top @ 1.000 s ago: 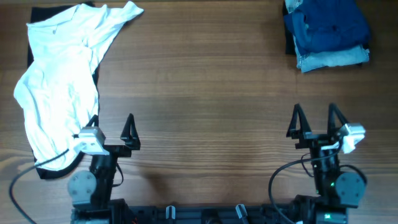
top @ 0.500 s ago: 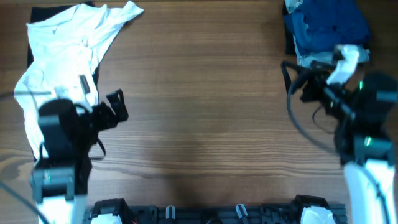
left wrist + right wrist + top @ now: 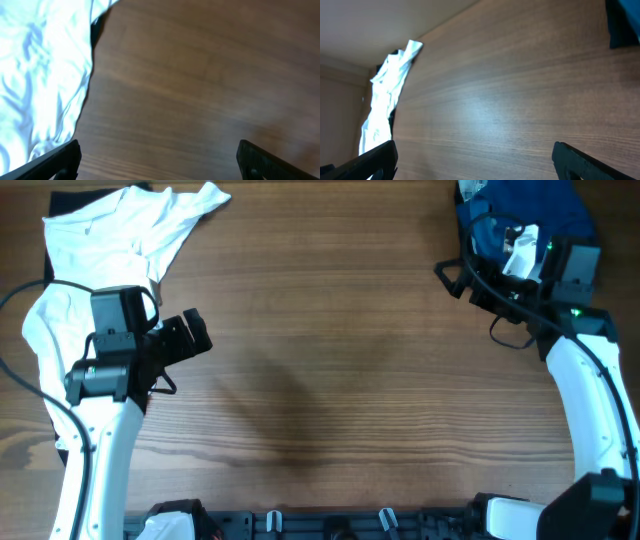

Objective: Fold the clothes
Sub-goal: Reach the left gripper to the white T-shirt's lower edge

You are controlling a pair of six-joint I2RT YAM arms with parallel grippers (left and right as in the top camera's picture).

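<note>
Brown wood-grain desk (image 3: 320, 380) is filling the whole overhead view, with the arms' base rail (image 3: 340, 525) sitting along the near edge.

Just beyond it on the left, the left arm is reaching up over the lower part of the white T-shirt (image 3: 110, 240) and hiding some of the cloth beneath it. The left end effector (image 3: 185, 345) is hanging at the shirt's right hem, over bare wood. In the left wrist view its fingers (image 3: 55, 162) are standing wide apart at the two bottom corners, gripping nothing – only desk is showing between them, the crumpled shirt lying off to the left.

The shirt is lying rumpled up the left side to the far corner, where a black garment (image 3: 65, 202) is peeking out from under it.

Across the desk, well apart, the right arm is stretching to the far right corner. The right end effector (image 3: 455, 278) is also spread wide and empty, poised over wood just beside a dark-blue piece (image 3: 555, 205) – the arm's wrist is covering much of that pile.
</note>
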